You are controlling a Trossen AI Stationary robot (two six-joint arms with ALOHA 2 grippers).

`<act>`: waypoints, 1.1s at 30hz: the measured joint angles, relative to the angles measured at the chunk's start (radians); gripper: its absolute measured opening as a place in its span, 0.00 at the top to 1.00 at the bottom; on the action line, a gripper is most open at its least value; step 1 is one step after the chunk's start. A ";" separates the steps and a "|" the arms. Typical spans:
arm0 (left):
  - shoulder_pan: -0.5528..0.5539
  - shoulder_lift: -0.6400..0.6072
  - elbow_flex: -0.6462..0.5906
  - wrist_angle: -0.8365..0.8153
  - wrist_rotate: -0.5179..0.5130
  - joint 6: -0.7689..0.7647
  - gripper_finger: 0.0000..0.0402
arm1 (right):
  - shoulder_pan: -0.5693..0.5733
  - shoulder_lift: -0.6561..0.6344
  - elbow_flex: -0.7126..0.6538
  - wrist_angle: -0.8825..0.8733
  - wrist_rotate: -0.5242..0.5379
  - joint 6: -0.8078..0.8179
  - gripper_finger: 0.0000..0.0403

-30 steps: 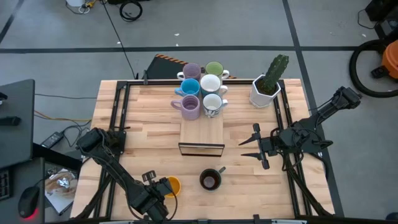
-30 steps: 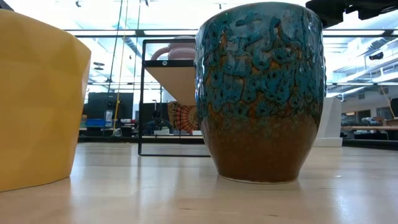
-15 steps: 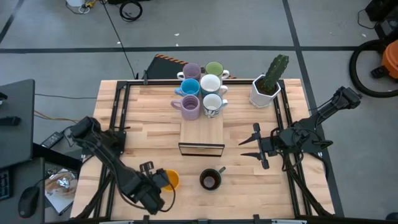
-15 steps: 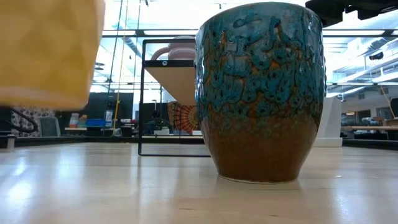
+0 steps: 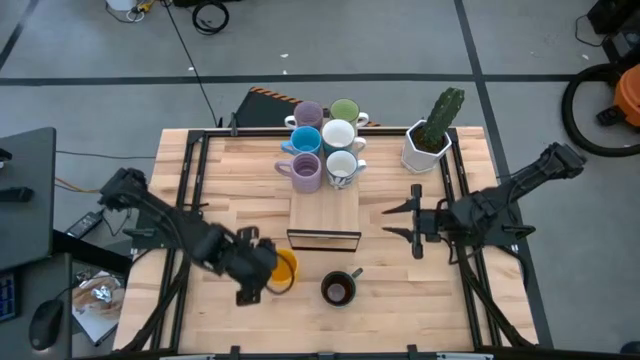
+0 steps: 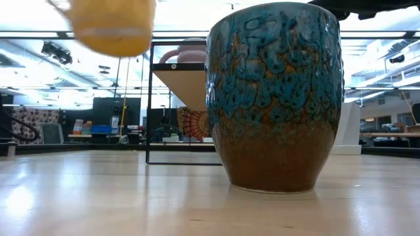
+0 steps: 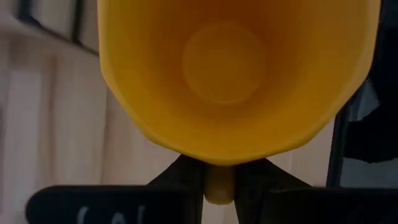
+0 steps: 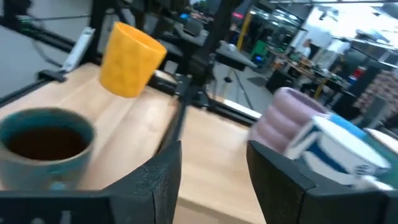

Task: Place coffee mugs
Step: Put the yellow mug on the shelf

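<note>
Placed so far: we count six mugs grouped at the far middle of the worktop (image 5: 180, 170), on and behind the wooden stand (image 5: 324, 212): the far lilac mug (image 5: 308, 113), the green mug (image 5: 344, 111), the light blue mug (image 5: 305, 140), the far white mug (image 5: 338, 134), the near lilac mug (image 5: 305, 171) and the near white mug (image 5: 341, 167)
In hand: the orange mug (image 5: 284, 268) is off the worktop; in the low view it hangs in the air with nothing under it, near-left of the stand
Left gripper (image 5: 262, 262): we see its fingers (image 7: 186, 180) pinched narrow on the orange mug's handle, the cup's mouth facing the wrist camera
Left to do: the black mug (image 5: 338, 289) stands alone at the near middle of the worktop, just right of the carried orange mug, untouched
Right gripper (image 5: 398, 220): it hovers right of the stand with its fingers (image 8: 155, 171) partly open and nothing between them, pointing left across the worktop toward the black mug
Not part of the job: the cactus pot (image 5: 427, 146) sits at the far right, apart from the mugs
Our judgement: six of eight look settled, the seventh is on its way, and the eighth waits; we would call the task roughly three quarters done
Unclear: we cannot tell where on the stand the orange mug is meant to go
</note>
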 joint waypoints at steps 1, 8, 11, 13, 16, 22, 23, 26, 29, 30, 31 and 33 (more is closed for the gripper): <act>0.020 -0.017 0.000 0.008 0.006 0.037 0.86 | -0.013 0.000 0.009 -0.004 0.001 0.002 0.54; 0.139 -0.115 0.000 0.122 0.045 0.247 0.86 | -0.051 0.000 0.048 -0.101 0.002 0.091 0.59; 0.198 -0.144 0.012 0.127 0.056 0.323 0.86 | -0.051 0.000 0.048 -0.126 0.002 0.167 0.60; 0.235 -0.145 0.053 0.109 0.066 0.374 0.86 | -0.051 0.000 0.048 -0.158 0.009 0.226 0.60; 0.279 -0.144 0.152 0.072 0.061 0.473 0.86 | -0.051 0.002 0.048 -0.199 0.051 0.320 0.60; 0.374 -0.097 0.320 -0.106 -0.006 0.612 0.86 | -0.051 0.028 0.048 -0.210 0.097 0.431 0.60; 0.390 -0.092 0.328 -0.117 -0.008 0.628 0.86 | -0.051 0.035 0.048 -0.206 0.087 0.438 0.60; 0.437 -0.073 0.328 -0.157 -0.006 0.666 0.86 | -0.051 0.053 0.048 -0.189 0.069 0.447 0.60; 0.480 -0.037 0.327 -0.190 0.000 0.705 0.86 | -0.051 0.064 0.048 -0.166 0.081 0.461 0.60; 0.490 -0.027 0.327 -0.200 0.000 0.720 0.86 | -0.051 0.068 0.048 -0.156 0.088 0.464 0.60; 0.498 -0.018 0.327 -0.206 -0.001 0.737 0.86 | -0.051 0.070 0.048 -0.148 0.096 0.466 0.60; 0.508 0.001 0.327 -0.207 -0.002 0.759 0.86 | -0.051 0.074 0.048 -0.128 0.104 0.467 0.60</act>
